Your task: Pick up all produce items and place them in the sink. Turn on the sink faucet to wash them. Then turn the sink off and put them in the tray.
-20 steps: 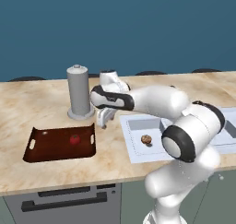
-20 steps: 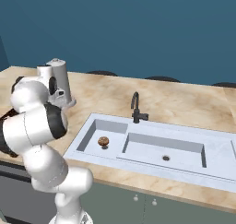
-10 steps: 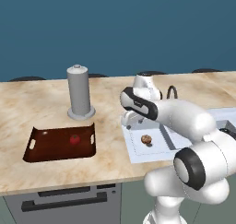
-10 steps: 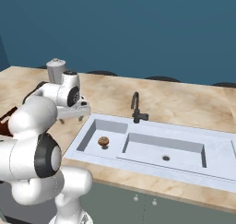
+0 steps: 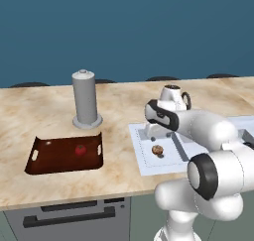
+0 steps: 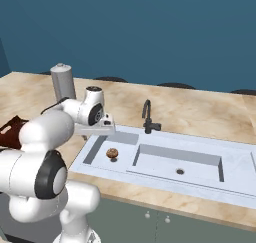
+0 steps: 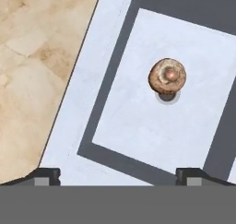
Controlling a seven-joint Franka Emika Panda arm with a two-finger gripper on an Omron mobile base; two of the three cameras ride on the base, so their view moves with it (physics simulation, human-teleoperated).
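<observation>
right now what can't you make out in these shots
- Faucet: in the left base view the arm hides it.
- Tray: in the right base view the arm covers most of it, and the tomato with it.
- Claw: hand view's bottom edge cuts off all but its tips.

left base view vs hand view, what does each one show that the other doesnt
Left base view alone: the tray with the red produce item in it, and the tall grey cylinder behind it.

Hand view alone: a close look straight down into the basin, the open jaws' two tips at the bottom edge, apart and empty.

Both: the tan-brown produce item lying on the floor of the sink, with beige counter beside it.
</observation>
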